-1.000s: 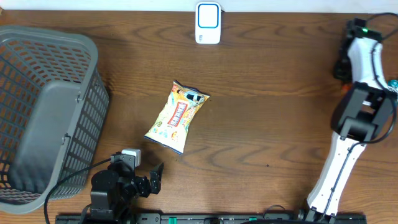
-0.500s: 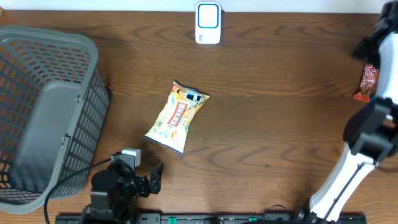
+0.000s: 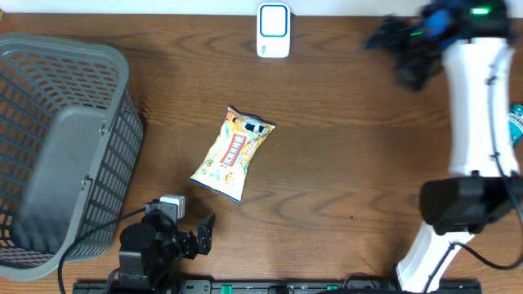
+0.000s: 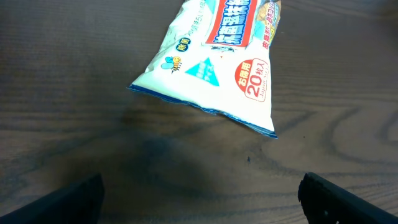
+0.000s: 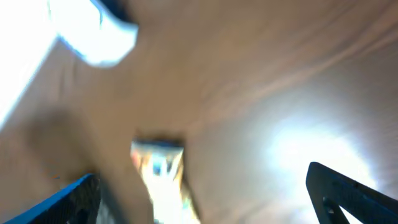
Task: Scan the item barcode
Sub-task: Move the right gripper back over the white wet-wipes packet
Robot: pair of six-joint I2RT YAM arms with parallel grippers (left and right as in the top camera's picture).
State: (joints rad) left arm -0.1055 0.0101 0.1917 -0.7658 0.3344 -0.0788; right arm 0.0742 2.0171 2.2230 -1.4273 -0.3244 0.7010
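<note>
Left gripper (image 4: 199,198) wide, empty, near snack bag (image 3: 233,153); right gripper (image 5: 202,194) blurred, seemingly wide, empty.

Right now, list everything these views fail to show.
- Barcode: the snack packet shows only its printed front in the overhead and left wrist views; the underside is hidden.
- Right gripper: motion-blurred in the overhead view.
- Right wrist view: smeared by motion. The scanner is a white blob, and the packet's print is unreadable.
- Blue-labelled item at the overhead's right edge: cut off by the frame.
</note>
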